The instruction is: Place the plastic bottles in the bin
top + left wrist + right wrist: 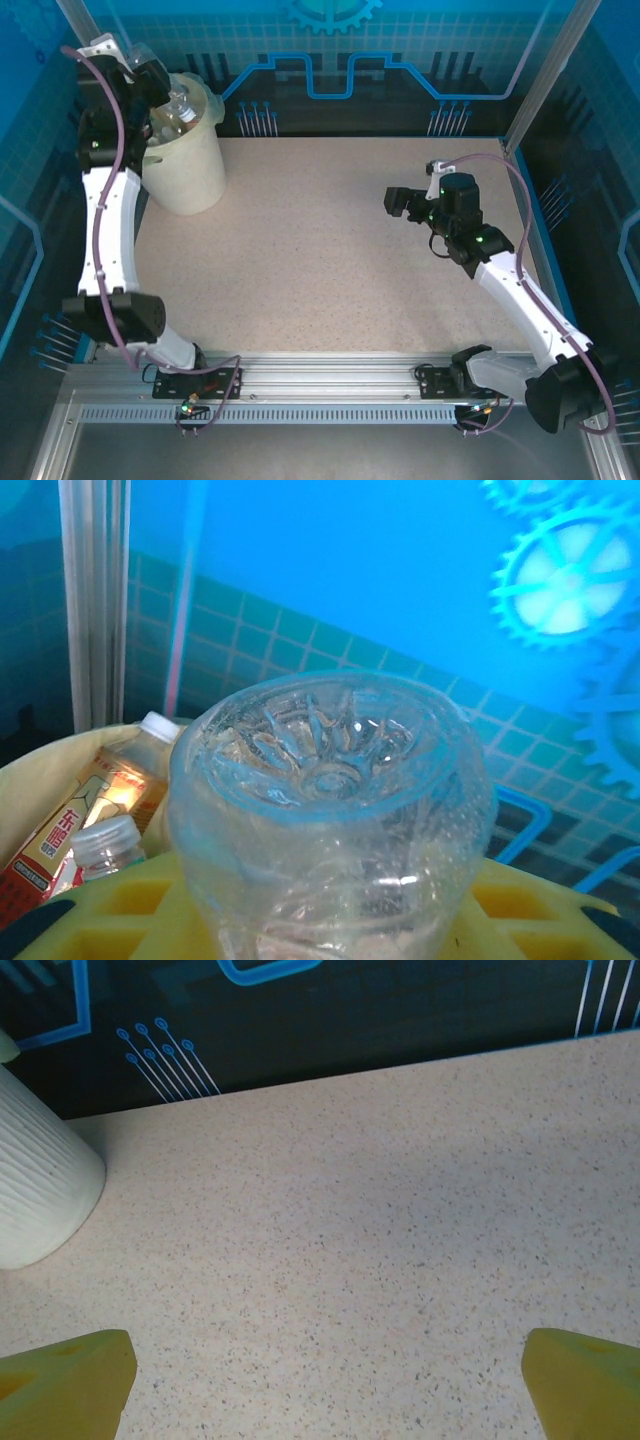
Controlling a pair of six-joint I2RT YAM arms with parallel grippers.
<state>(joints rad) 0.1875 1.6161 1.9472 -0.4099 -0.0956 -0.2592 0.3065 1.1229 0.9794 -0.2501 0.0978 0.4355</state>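
One clear bottle [330, 810] is up in the left gripper [163, 90], and that gripper is opening to let go of it, right over the mouth of the bin [190, 165] at the far left corner of the table [330, 270]. From the left wrist, the bottle's moulded base faces the camera, with the yellow fingers [540, 905] showing on either side below it.

Down past the bottle on the left, inside the bin, lie two more. There's an orange-labelled bottle [90, 810] with a white cap, tilted, and just beside it a second bottle [108, 845] with a pale ribbed cap. The pale yellowish bag [20, 790] lines the wall behind them.

From above, the left arm reaches along the table's left edge up to the bin, and the clear bottle sits above the rim. Moving across, the middle of the table is speckled beige.

Over on the right side, toward the far right corner, the right gripper [325, 1390] hovers above the table, pointing left toward the bin, jaws wide apart. Its yellow fingertips [65, 1380] sit at the two lower corners of the right wrist view, with speckled table between them. The bin's ribbed cream wall shows at that view's left edge, well apart from the gripper.
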